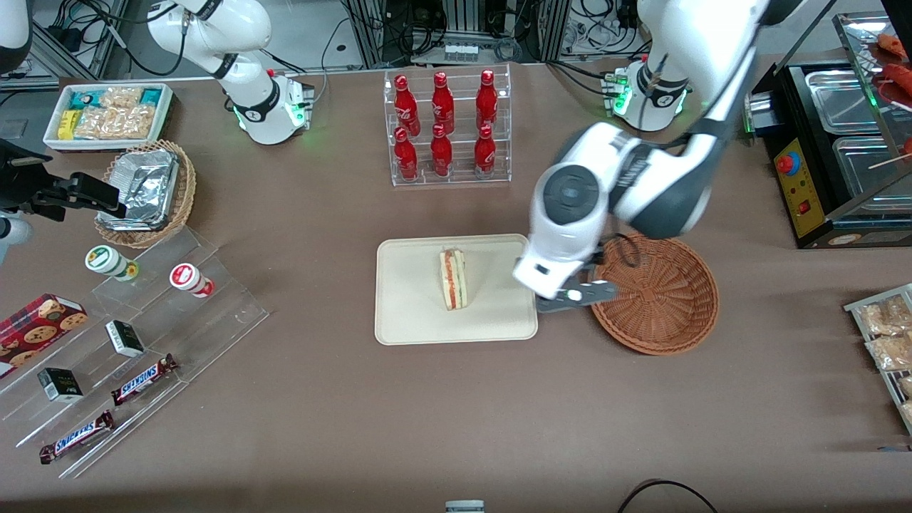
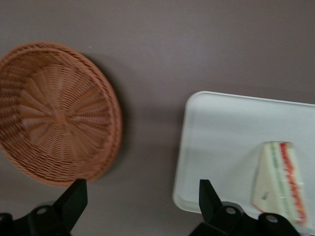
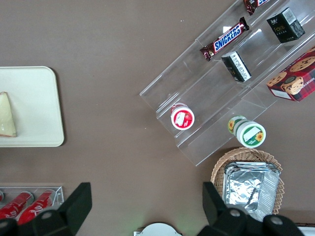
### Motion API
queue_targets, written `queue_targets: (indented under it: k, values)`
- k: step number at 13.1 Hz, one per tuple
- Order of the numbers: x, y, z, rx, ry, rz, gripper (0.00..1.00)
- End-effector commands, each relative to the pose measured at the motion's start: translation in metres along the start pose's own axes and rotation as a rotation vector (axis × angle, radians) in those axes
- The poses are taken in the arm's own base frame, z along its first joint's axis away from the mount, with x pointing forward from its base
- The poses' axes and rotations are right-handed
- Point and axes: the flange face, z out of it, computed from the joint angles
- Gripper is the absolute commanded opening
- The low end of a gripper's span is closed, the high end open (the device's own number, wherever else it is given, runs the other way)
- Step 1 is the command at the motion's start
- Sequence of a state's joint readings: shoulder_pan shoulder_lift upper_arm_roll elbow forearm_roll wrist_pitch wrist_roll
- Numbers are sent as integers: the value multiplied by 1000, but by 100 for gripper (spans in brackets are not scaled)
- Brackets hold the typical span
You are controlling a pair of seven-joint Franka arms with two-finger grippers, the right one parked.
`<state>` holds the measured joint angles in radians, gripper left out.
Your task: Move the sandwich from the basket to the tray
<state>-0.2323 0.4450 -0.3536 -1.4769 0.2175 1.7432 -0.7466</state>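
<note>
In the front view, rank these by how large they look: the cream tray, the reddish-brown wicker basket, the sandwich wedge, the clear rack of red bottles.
1. Flat cream-beige rectangular tray.
2. Clear acrylic rack of red bottles and round reddish-brown woven wicker basket: too alike to rank, and the arm covers part of the basket.
3. Triangular white-bread sandwich, on the tray.

The pincer hangs open between tray and basket.

Working arm: glossy white shell links with dark grey-black joint sections. Large round dark grey cap on the wrist joint. Round white base with a black ring band and green indicator lights; thin black cables trail from it. Gripper [image 1: 577, 294]: white body, dark grey flange, small green light. Fingers [image 2: 74, 197] black, wedge-shaped, tapering to points, spread wide, each with a round screw boss.
</note>
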Motion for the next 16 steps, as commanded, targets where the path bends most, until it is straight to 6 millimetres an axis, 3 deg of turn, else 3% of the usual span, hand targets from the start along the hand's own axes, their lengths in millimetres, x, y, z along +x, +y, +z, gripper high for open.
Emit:
queue_targets:
  k: [1,5,10,16]
  values:
    - [-16,-44,-11,7,-15,75,100]
    - [-10,-124,-33,-10,-16,131,100]
    - [-13,-205,-67,-44,-78,257,100]
    - [-27,-275,-118,-76,-80,330,100]
